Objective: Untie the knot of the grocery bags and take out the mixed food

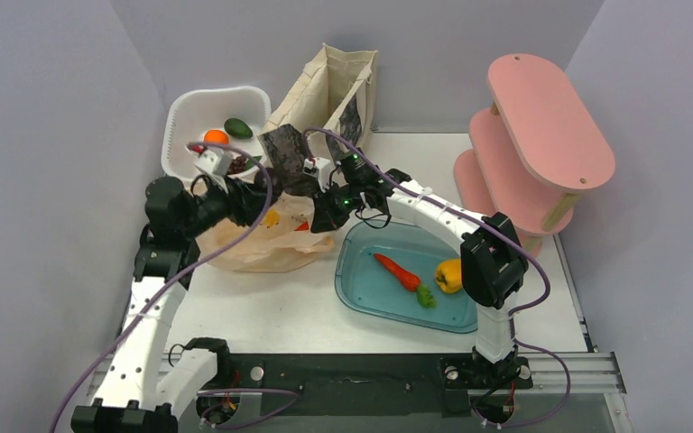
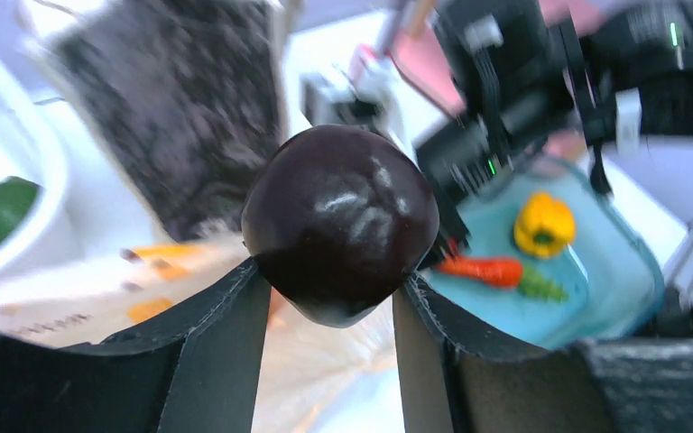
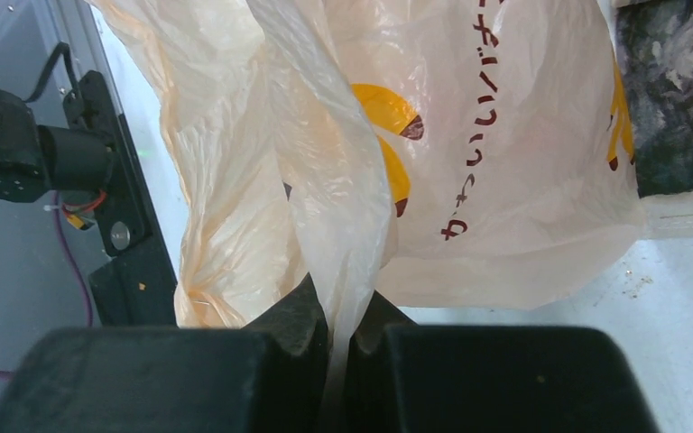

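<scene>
My left gripper [image 2: 329, 275] is shut on a dark, almost black, glossy round fruit [image 2: 338, 221] and holds it above the peach-orange plastic bag [image 1: 266, 239]. In the top view the left gripper [image 1: 266, 200] is over the bag's mouth. My right gripper [image 3: 338, 311] is shut on a fold of the plastic bag [image 3: 469, 135] and holds it up, at the bag's right side [image 1: 327, 212]. No knot shows. One carrot [image 1: 397, 271] lies in the teal tray [image 1: 361, 293]. The canvas tote [image 1: 329, 95] stands behind.
A yellow bell pepper [image 1: 448, 275] lies in the tray beside the carrot. A white basket [image 1: 179, 113] at the back left holds a green avocado [image 1: 238, 127] and an orange fruit [image 1: 216, 137]. A pink three-tier shelf [image 1: 546, 126] stands at the right.
</scene>
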Available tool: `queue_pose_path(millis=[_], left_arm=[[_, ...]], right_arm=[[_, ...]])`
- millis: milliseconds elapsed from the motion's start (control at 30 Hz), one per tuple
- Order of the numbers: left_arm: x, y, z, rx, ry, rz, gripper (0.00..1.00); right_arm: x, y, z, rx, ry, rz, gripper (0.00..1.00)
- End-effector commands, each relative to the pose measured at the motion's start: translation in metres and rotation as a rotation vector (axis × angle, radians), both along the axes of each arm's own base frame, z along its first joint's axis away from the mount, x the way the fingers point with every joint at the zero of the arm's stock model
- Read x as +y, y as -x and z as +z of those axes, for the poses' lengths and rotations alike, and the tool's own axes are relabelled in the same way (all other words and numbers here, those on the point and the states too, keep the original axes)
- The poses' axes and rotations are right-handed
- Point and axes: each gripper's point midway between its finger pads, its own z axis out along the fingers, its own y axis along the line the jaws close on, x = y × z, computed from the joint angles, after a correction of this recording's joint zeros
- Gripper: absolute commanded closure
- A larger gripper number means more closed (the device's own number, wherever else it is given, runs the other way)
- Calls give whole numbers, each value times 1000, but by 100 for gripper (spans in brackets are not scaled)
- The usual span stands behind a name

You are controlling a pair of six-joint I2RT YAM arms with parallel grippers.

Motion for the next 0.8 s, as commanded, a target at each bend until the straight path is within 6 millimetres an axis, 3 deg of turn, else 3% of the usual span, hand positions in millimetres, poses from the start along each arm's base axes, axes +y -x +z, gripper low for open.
queue_pose_path(millis=[0, 200, 400, 433, 500, 533, 600, 633, 667, 700, 733, 767], left_arm=[[39, -53, 70, -12, 157, 200, 98], [129, -150, 53, 89, 116, 475, 98], [182, -225, 10, 114, 11, 558, 95], [186, -232, 6, 113, -7, 560, 93], [196, -255, -11, 146, -31, 559, 77], [202, -268, -14, 159, -29, 563, 64], [208, -287, -15, 171, 4, 560, 57], [212, -295, -1, 144, 14, 565, 53], [216, -302, -18, 192, 26, 576, 47], [219, -309, -3, 162, 28, 583, 43], [223, -314, -19, 208, 27, 598, 42], [226, -317, -9, 196, 24, 611, 40]], right_arm=[[1, 1, -7, -75, 34, 48, 100], [0, 9, -10, -119, 57, 81, 100], [4, 11, -5, -121, 50, 78, 100], [4, 11, -4, -120, 47, 77, 100], [6, 12, -2, -122, 45, 78, 100], [6, 12, -1, -126, 45, 78, 100], [6, 12, -1, -131, 46, 79, 100], [5, 12, -2, -131, 49, 78, 100], [6, 13, -1, -134, 49, 80, 100], [6, 13, -1, -137, 50, 80, 100], [6, 13, -1, -139, 50, 81, 100], [6, 13, -1, -143, 51, 83, 100]])
